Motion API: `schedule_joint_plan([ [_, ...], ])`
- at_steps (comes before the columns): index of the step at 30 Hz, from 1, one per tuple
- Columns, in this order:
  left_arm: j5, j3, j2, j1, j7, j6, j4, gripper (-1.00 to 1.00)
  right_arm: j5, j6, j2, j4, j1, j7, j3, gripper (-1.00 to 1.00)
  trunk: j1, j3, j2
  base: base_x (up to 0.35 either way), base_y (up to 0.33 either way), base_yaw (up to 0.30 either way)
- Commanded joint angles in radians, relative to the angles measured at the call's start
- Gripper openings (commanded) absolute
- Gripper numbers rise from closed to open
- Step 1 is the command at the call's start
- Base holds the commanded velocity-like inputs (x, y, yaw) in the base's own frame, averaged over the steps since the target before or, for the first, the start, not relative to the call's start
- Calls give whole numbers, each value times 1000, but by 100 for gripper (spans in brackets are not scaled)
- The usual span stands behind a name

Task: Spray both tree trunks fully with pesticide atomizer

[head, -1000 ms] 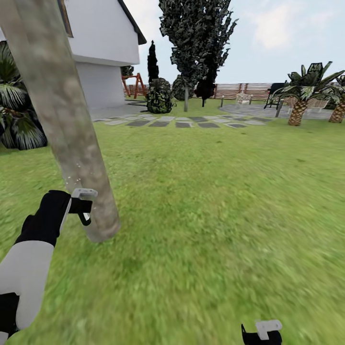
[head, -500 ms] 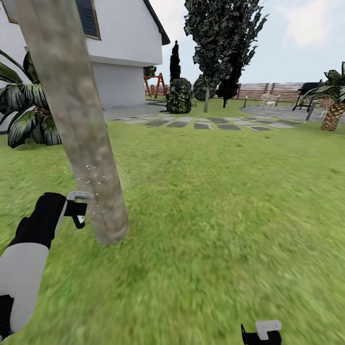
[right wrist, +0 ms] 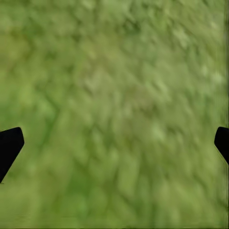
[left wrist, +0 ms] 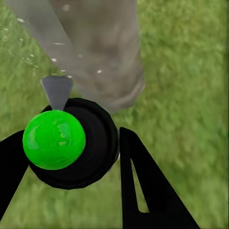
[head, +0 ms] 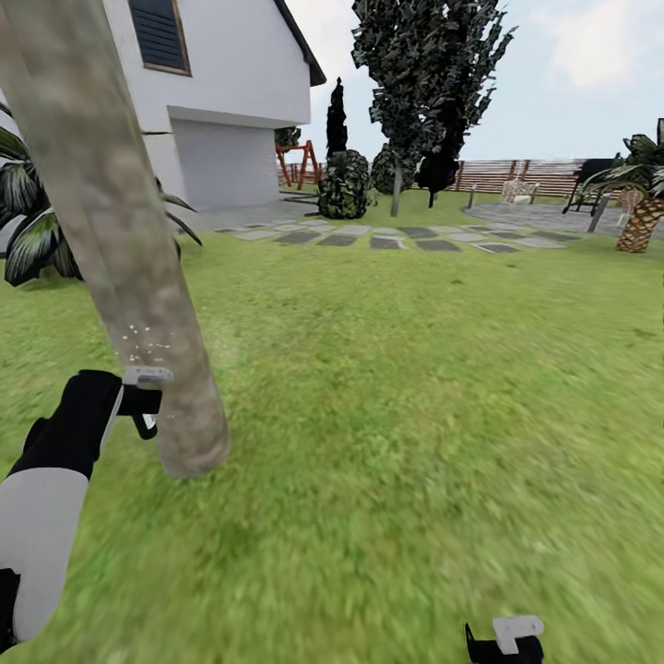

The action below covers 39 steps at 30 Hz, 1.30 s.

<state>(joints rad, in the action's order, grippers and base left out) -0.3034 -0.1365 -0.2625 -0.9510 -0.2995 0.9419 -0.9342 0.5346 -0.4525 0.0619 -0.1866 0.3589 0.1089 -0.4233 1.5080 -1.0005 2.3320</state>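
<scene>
- The left gripper [head: 148, 403] has its jaws closed around the pesticide atomizer [left wrist: 71, 143], held just beside the base of the tree trunk [head: 129, 249]
- Pale specks dot the trunk above the nozzle
- The right gripper [right wrist: 114, 148] hangs over the lawn [head: 415, 369], jaws spread wide

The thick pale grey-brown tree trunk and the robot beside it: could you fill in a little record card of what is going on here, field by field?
Setting: green lawn, white house, brown slat fence
Nearest thing: thick pale grey-brown tree trunk, tilted in the head view
Left gripper: shut on a round black bottle with a bright green cap, nozzle toward the trunk
Spray: small white specks on the trunk near the nozzle
Right gripper: open, holding nothing, over grass
Other plants: dark leafy tree, palm
</scene>
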Motion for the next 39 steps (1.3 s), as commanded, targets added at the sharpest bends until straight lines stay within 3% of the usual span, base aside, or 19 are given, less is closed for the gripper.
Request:
schedule_joint_plan([
  [1, 0, 0, 0, 0, 0, 0, 0, -100, 0, 0, 0, 0, 0, 0, 0, 100, 0, 0, 0, 1, -273, 0],
  [8, -1, -6, -5, 21, 1, 0, 13, -100, -1, -1, -2, 0, 0, 0, 0, 100, 0, 0, 0, 1, -273, 134],
  [13, -1, -71, -9, 89, 42, -10, 16, -100, 0, -2, -4, -1, 0, 0, 0, 100, 0, 0, 0, 155, -231, 274],
  [20, 6, -74, 10, 92, 46, -10, 15, -100, 1, -2, -1, 0, 0, 0, 0, 100, 0, 0, 0, 241, -174, 76],
  [26, -2, -79, -8, 117, 45, -14, 17, -100, 1, -2, -1, 1, 0, 0, 0, 100, 0, 0, 0, 207, -194, 0],
  [32, 3, -72, 8, 135, 46, -16, 17, -100, 0, -2, -2, 0, 0, 0, 0, 100, 0, 0, 0, 15, -267, 0],
  [39, -1, -78, -2, 136, 46, -17, 16, -100, 1, -2, -4, 1, 0, 0, 0, 100, 0, 0, 0, 0, -271, 153],
])
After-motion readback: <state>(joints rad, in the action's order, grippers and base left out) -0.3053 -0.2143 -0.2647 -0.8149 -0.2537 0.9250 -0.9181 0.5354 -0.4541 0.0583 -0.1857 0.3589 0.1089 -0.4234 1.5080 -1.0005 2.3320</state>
